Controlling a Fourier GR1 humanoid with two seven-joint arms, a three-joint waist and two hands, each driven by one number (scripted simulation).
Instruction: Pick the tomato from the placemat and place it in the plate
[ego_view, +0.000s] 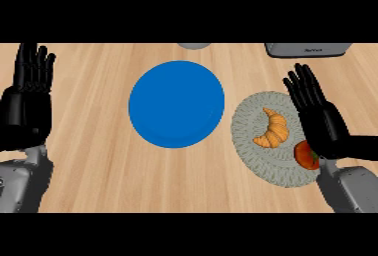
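Observation:
A red tomato (304, 155) lies at the lower right of the round grey placemat (255, 150), partly hidden behind my right hand (325, 125). That hand is open, fingers straight and pointing away, standing over the placemat's right side just above the tomato. An empty blue plate (176, 103) sits on the wooden counter to the left of the placemat. My left hand (26, 105) rests open at the left edge, fingers up, far from the plate.
A golden croissant (272, 130) lies on the placemat's middle, left of my right hand. A grey appliance (306, 49) stands at the counter's back right, and a grey round object (194, 45) peeks in at the back centre.

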